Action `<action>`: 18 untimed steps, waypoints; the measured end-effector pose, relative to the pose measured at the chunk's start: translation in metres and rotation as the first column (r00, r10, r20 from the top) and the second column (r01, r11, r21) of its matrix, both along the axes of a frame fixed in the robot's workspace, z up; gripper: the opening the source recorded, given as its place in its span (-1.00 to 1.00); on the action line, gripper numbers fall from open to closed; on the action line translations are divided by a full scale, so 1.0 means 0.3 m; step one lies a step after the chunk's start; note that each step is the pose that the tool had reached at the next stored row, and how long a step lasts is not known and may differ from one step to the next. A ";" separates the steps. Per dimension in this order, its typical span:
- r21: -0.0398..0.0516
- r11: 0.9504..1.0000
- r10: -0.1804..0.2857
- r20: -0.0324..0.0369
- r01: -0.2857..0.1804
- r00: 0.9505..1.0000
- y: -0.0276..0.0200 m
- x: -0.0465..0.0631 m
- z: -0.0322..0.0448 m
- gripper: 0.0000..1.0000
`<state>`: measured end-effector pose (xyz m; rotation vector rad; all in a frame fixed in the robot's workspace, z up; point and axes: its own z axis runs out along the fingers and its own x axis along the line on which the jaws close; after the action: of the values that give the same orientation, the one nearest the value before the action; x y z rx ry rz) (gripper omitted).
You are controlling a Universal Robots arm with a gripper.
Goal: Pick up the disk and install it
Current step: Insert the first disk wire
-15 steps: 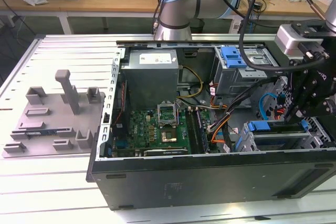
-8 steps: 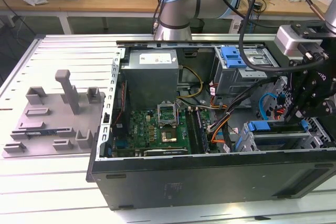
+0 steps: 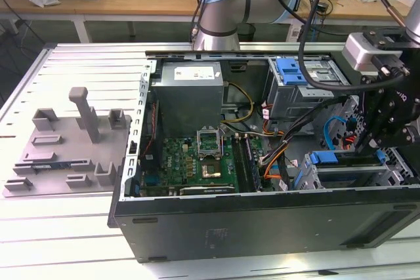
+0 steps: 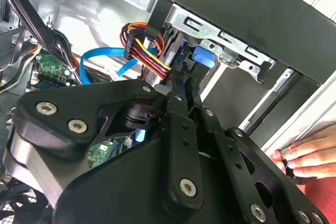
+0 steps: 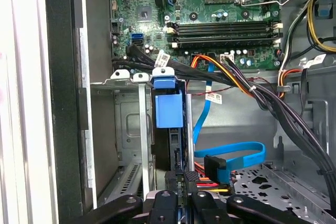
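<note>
Exterior view: the open computer case [image 3: 262, 221] lies on a slatted white table [image 3: 72, 240], with the gripper [image 3: 387, 113] low over its drive bay. First wrist view: the disk [image 5: 169, 109] stands edgewise in the bay slot, seemingly nearly seated, jaws closed on its edge. Second wrist view: a person's hand [image 4: 304, 153] holds a small thing beyond the case.

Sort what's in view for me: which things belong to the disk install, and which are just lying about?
Job in hand: disk, gripper, drive bay, computer case.

Lying about: grey fixture block, power supply, motherboard, cables, a person's hand.
</note>
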<state>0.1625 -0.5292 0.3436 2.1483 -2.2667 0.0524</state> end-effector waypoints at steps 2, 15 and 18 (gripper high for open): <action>0.000 1.000 0.000 0.000 0.000 1.000 0.000 0.002 -0.003 -0.66; 0.000 1.000 0.000 0.000 0.000 1.000 0.000 0.004 -0.001 -0.66; 0.000 1.000 0.000 0.000 0.000 1.000 0.000 0.004 0.001 -0.66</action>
<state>0.1638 -0.5291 0.3440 2.1486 -2.2665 0.0523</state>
